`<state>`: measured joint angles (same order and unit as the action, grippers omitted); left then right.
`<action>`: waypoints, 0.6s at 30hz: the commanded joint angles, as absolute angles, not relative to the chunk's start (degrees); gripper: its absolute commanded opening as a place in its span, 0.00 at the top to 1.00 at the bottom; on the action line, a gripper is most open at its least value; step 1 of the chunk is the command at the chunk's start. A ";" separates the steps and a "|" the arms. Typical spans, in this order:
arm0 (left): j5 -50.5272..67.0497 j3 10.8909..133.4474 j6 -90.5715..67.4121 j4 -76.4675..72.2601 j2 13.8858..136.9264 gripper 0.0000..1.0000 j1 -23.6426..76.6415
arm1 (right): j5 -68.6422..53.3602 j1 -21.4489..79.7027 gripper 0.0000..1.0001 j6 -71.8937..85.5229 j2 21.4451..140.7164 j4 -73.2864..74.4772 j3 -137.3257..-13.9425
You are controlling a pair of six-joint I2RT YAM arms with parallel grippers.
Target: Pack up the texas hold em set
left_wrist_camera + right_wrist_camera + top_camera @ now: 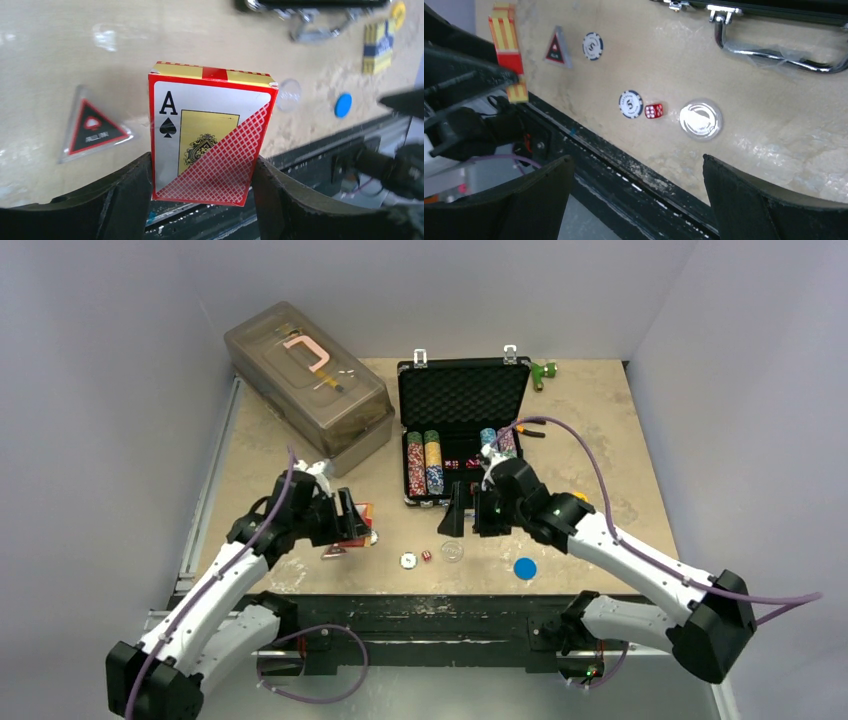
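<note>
The black briefcase (463,390) lies open at the back centre, with rows of poker chips (424,462) in its tray. Its silver handle (774,47) shows in the right wrist view. My left gripper (352,520) (201,165) is shut on a red card deck (210,135) and holds it upright above the table's front left. My right gripper (470,512) (638,159) is open and empty, hovering just in front of the case. Loose on the table are a white chip (630,103), a red die (653,111), a clear disc (700,119), a blue disc (525,568) and a triangular button (92,130).
A large translucent grey-brown box (305,385) stands at the back left. A green object (543,370) lies behind the case on the right. A second chip (592,46) lies near the triangular button. A yellow and blue pack (378,45) lies under the right arm. The black rail (430,605) runs along the front edge.
</note>
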<state>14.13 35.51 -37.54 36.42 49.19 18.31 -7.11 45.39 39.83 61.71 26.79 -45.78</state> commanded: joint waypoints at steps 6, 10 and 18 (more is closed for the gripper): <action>9.91 48.74 -25.07 37.31 54.40 0.82 39.67 | -26.51 41.00 0.01 40.83 70.83 21.93 -57.43; 5.19 55.76 -16.41 42.29 58.11 0.83 47.76 | -31.04 40.45 0.01 39.72 73.33 24.08 -61.11; 3.82 61.74 -4.17 45.56 60.55 0.85 54.70 | -44.33 40.10 0.13 39.74 78.01 21.66 -59.76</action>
